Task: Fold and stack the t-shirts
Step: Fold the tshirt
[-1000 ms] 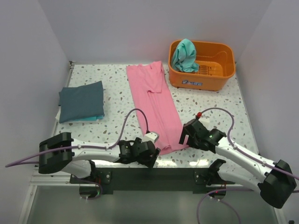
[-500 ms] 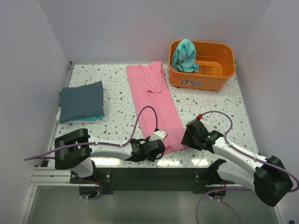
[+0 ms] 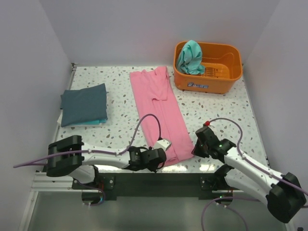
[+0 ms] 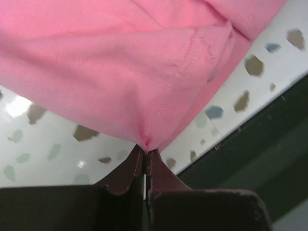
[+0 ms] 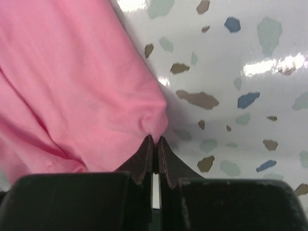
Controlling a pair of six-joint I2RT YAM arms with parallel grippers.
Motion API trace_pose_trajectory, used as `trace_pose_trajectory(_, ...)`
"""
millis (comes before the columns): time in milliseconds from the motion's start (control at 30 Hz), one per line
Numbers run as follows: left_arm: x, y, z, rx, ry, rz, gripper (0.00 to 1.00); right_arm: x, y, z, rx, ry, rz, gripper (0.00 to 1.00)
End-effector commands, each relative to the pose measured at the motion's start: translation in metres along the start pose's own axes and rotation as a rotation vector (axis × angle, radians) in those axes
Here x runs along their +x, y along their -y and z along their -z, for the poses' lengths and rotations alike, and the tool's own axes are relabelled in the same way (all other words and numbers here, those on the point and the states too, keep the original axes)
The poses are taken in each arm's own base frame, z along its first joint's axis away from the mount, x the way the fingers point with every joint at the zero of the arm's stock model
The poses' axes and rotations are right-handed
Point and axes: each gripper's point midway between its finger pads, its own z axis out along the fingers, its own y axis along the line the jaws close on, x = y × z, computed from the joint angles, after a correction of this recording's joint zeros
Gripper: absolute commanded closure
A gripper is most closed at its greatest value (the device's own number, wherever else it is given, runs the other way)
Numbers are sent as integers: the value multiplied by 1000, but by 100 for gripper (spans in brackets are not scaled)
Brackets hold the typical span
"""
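I have the left gripper [image 4: 146, 153] and the right gripper [image 5: 155, 139] each pinched tight on a near-hem corner of the pink t-shirt [image 3: 159, 110]. In both wrist views the cloth puckers into a point right at the closed tips. From the jaws the shirt runs straight away across the table [image 3: 115, 130] as a long narrow strip with its sleeves turned in, so I judge the lengthwise fold done and the crosswise fold not yet made. Pulling this hem toward me, low over the table, looks like the step in hand. Well off to the left of the left jaws and farther out, the slate t-shirt [image 3: 84, 103] lies folded into a neat rectangle. A teal strip [image 3: 96, 122] shows under its near edge, though I cannot tell what that is. Far beyond the right jaws, the teal t-shirt [image 3: 190, 57] hangs crumpled over the rim of the orange basket [image 3: 226, 82], unfolded. By my reckoning that leaves finishing the pink one, stacking it, then the teal one entirely.
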Motion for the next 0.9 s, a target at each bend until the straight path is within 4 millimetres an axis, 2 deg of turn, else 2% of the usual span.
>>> trace_pose_trajectory(0, 18, 29, 28, 154, -40, 21, 100, 18, 6, 22, -53, -62, 30, 100)
trace_pose_trajectory(33, 24, 32, 30, 181, -57, 26, 100, 21, 5, 27, -80, -74, 50, 100)
trace_pose_trajectory(100, 18, 34, 37, 199, -36, 54, 100, 25, -11, 37, -191, -96, 87, 100)
trace_pose_trajectory(167, 8, 37, 41, 201, -9, 57, 100, 27, -11, 41, -199, -110, 128, 100)
trace_pose_trajectory(233, -6, 41, 47, 209, 26, 52, 100, 20, -4, 37, -141, -86, 135, 100)
trace_pose_trajectory(300, -13, 39, 49, 196, 47, 41, 100, 4, -15, 41, -145, -38, 139, 100)
trace_pose_trajectory(400, -29, 25, 45, 165, 64, 75, 100, -26, -51, 47, -226, 39, 147, 100)
trace_pose_trajectory(433, -37, 14, 41, 144, 71, 110, 100, -35, -61, 42, -231, 53, 160, 100)
trace_pose_trajectory(467, -41, 8, 39, 135, 75, 124, 100, -50, -73, 48, -242, 84, 163, 100)
trace_pose_trajectory(600, -75, -19, 40, 75, 174, 179, 100, -82, -91, 43, -172, 129, 194, 100)
trace_pose_trajectory(633, -87, -34, 39, 35, 210, 211, 100, -90, -96, 42, -165, 148, 202, 100)
trace_pose_trajectory(667, -98, -39, 39, 39, 241, 199, 100, -107, -105, 39, -134, 181, 198, 100)
trace_pose_trajectory(700, -101, -47, 37, 21, 242, 206, 100, -114, -110, 38, -124, 192, 202, 100)
trace_pose_trajectory(733, -113, -64, 37, -17, 260, 239, 100, -122, -115, 38, -115, 206, 215, 100)
trace_pose_trajectory(767, -116, -73, 35, -43, 261, 223, 100, -137, -128, 42, -118, 236, 211, 100)
trace_pose_trajectory(800, -121, -81, 35, -63, 271, 227, 100, -140, -131, 32, -95, 222, 223, 100)
trace_pose_trajectory(867, -135, -104, 34, -113, 290, 251, 100, -151, -141, 24, -80, 233, 242, 100)
